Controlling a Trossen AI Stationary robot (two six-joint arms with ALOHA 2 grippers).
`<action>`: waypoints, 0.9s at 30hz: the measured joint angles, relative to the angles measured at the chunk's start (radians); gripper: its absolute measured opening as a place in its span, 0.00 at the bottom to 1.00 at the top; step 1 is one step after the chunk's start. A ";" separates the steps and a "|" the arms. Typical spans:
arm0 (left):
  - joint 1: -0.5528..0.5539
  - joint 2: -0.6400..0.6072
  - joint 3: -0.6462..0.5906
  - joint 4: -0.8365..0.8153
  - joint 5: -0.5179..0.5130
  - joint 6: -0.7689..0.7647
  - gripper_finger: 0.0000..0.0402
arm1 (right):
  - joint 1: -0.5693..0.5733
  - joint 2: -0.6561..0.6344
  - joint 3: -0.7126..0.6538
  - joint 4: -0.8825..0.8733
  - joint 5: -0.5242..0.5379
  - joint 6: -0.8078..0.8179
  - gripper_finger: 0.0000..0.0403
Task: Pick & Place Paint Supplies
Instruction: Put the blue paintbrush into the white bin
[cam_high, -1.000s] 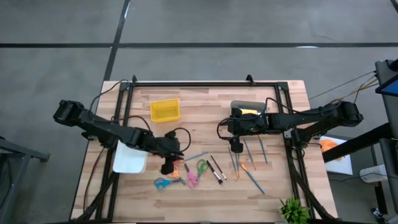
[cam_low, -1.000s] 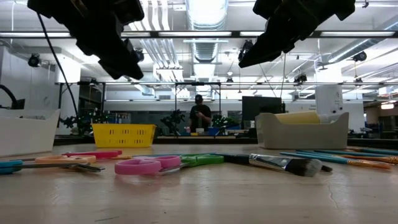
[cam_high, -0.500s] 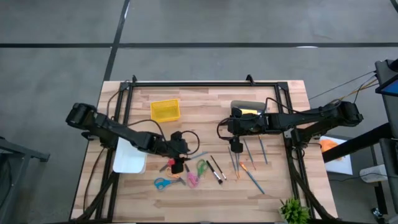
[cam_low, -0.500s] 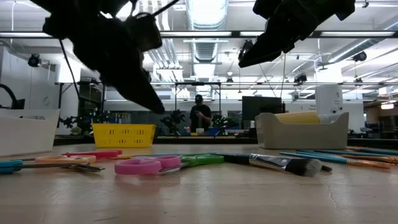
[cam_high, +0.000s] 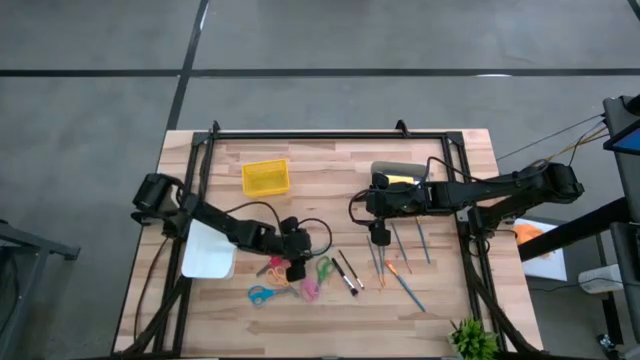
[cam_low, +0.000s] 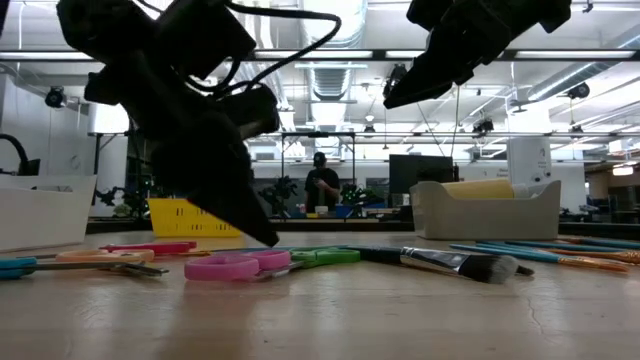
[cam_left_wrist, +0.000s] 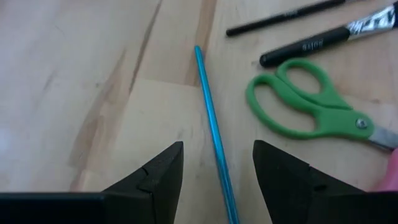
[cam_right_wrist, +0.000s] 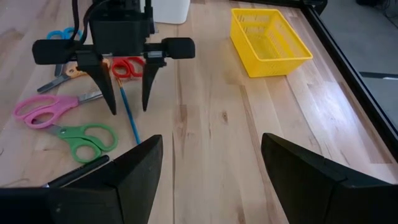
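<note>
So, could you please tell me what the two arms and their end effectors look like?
Both arms are dark, near black, built of slim jointed links with loose black cables looping beside them. The left end effector has a boxy black body with a horizontal crossbar and two tapering, pointed black fingers. The right end effector shows broad, matte black fingers with angular tips. No markings are legible.

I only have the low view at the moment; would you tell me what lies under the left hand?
Observer: The left hand is open, with a thin teal brush lying between its fingers.
Operator: Is it touching the green scissors?
Observer: No, the green scissors lie beside the brush, apart from it.
Operator: And the right hand?
Observer: The right hand waits open, just in front of the grey bin.
</note>
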 joint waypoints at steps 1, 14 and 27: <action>0.000 0.005 -0.001 0.000 0.000 0.000 0.49 | 0.000 0.000 0.000 -0.002 0.000 0.000 0.67; 0.006 0.013 -0.007 -0.011 -0.004 -0.059 0.49 | 0.000 0.000 0.000 -0.001 -0.001 0.000 0.67; 0.007 0.012 -0.023 -0.010 -0.014 -0.109 0.29 | 0.000 0.000 0.000 -0.001 -0.001 0.000 0.67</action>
